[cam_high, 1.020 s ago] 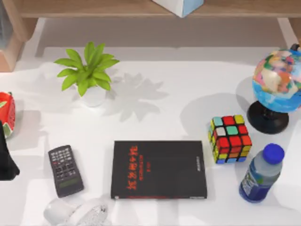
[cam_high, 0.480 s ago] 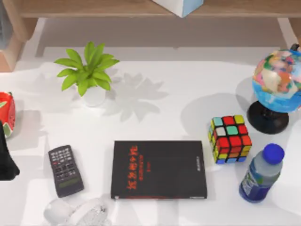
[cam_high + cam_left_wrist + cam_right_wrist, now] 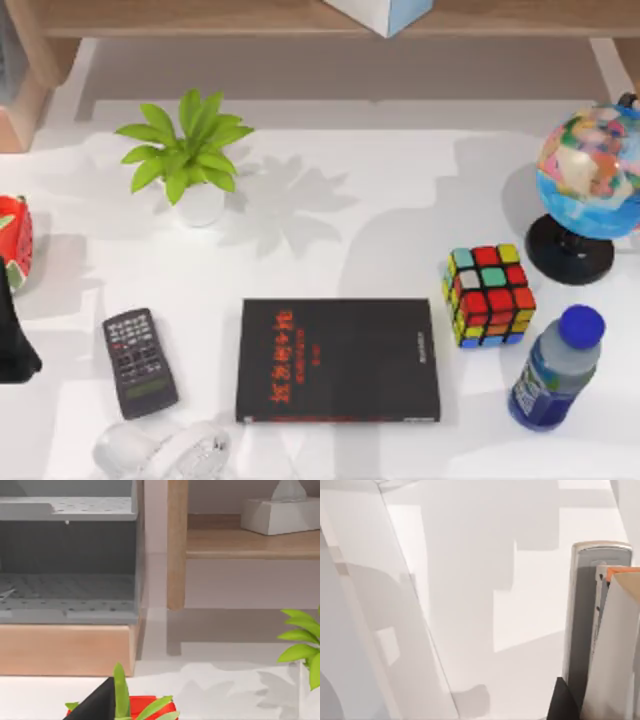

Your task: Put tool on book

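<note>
Top view, left edge: the left arm (image 3: 14, 335) is sitting parked as a dark shape at the table's left side, beside a red strawberry-shaped thing (image 3: 14, 240).
Left gripper (image 3: 98, 706): it is showing as a dark wedge in the left wrist view, just beside the red thing and green leaves; whether it is spread or pressed together I cannot tell.
Plant (image 3: 186, 150): it is standing upright in a white pot, toward the back left.
Calculator (image 3: 139, 362): it is lying flat, left of the book and apart from it.
Headphones (image 3: 165, 452): they are lying at the near edge, below the calculator.
Book (image 3: 338, 360): it is lying flat at the near middle, cover up, red characters showing.
Cube (image 3: 488, 295): it is sitting just right of the book.
Bottle (image 3: 555, 372): it is standing near the cube, leaning slightly.
Globe (image 3: 590, 180): it is standing at the back right.
Tool (image 3: 582, 620): in the right wrist view it is showing as a pale grey bar over the white table (image 3: 470, 605).
Right gripper (image 3: 564, 702): a dark part is showing right beside the tool; whether it is pinching the tool I cannot tell.
</note>
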